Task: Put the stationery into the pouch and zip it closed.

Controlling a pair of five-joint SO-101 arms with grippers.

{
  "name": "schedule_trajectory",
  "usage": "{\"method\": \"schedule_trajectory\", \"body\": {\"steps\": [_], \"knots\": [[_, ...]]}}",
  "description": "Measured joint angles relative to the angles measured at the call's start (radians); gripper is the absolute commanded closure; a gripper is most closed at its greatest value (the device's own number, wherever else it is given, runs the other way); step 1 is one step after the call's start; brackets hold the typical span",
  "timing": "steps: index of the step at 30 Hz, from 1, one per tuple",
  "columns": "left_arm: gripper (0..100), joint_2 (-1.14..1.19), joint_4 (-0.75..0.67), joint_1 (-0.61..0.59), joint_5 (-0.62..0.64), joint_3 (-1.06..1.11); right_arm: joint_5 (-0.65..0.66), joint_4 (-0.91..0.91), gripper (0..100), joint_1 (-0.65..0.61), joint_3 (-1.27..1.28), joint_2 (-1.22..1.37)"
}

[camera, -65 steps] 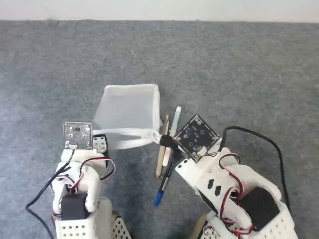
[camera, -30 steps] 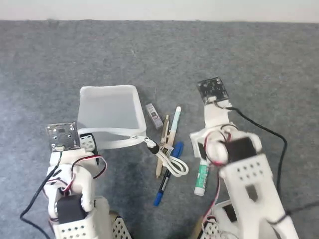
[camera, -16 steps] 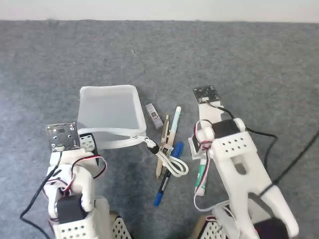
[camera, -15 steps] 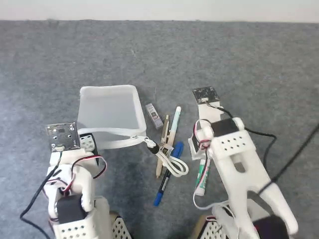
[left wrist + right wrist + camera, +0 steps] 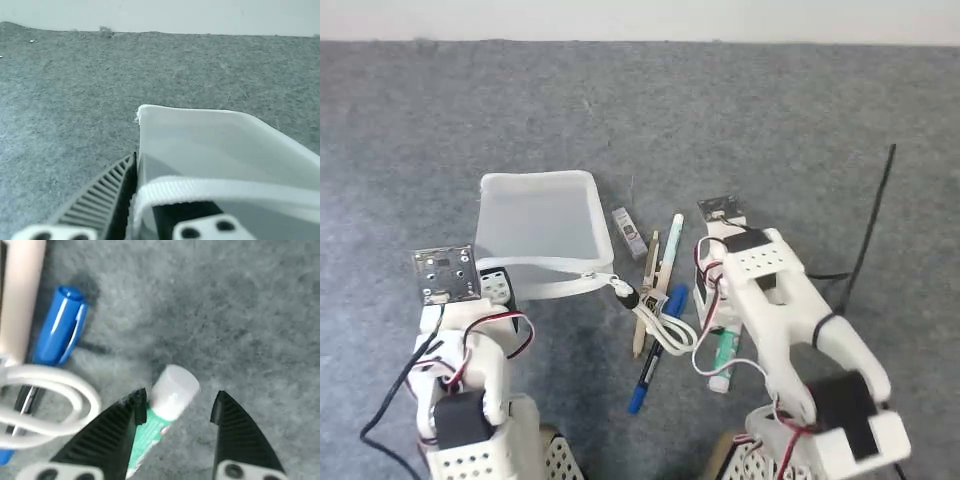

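Observation:
A white translucent pouch lies open at the left; my left gripper is shut on its near rim, the zipper band running across my jaws. Beside it lie a small tube, a pale pen, a wooden stick, a blue pen and a white cord loop. My right gripper stands open, its jaws on either side of the white cap of a green glue stick, which lies on the mat.
Grey carpet covers the whole table. A black cable rises at the right arm's side. In the right wrist view the blue pen and the cord loop lie close by the glue stick.
The pouch slid left in my left gripper and its zipper pull was let go. The right arm then swung over and came down with its gripper over the glue stick.

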Motion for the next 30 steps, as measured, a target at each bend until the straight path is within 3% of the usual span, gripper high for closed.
{"method": "schedule_trajectory", "body": {"steps": [4, 10, 27, 30], "knots": [[99, 0.000, 0.000, 0.000, 0.000, 0.000, 0.000, -0.034, 78.7, 0.000, -0.002, 0.057], [99, 0.000, 0.000, 0.000, 0.000, 0.000, 0.000, -0.043, 91.8, 0.006, -0.005, 0.069], [99, 0.000, 0.000, 0.000, 0.000, 0.000, 0.000, -0.043, 93.3, 0.008, -0.011, 0.069], [99, 0.000, 0.000, 0.000, 0.000, -0.014, 0.000, -0.043, 98.3, 0.008, -0.011, 0.069]]}}
